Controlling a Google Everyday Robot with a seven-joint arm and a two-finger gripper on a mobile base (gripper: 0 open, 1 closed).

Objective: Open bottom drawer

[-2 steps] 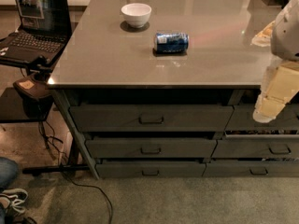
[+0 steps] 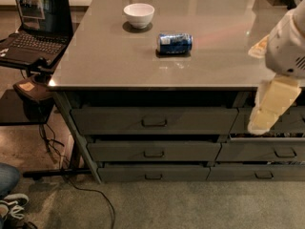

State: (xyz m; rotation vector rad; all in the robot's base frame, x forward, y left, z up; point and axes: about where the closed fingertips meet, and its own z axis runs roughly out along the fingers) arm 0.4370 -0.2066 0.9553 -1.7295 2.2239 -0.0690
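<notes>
The bottom drawer [image 2: 153, 173] is the slimmest dark grey front at the foot of the wide left stack. It has a small loop handle [image 2: 153, 176] at its centre. Its front looks roughly flush with the cabinet. My gripper [image 2: 267, 112], cream-coloured under a white wrist, hangs at the right. It is in front of the top drawer of the narrower right stack, well up and to the right of the bottom drawer, touching nothing that I can see.
Two taller drawers [image 2: 153, 120] sit above the bottom one. The grey tabletop [image 2: 95, 66] holds a white bowl [image 2: 139, 14] and a blue can [image 2: 174, 43] on its side. A laptop [image 2: 35, 25] stands on a side stand at the left, with cables [image 2: 90, 190] on the floor.
My gripper has moved slightly down and to the left. The drawers have not moved.
</notes>
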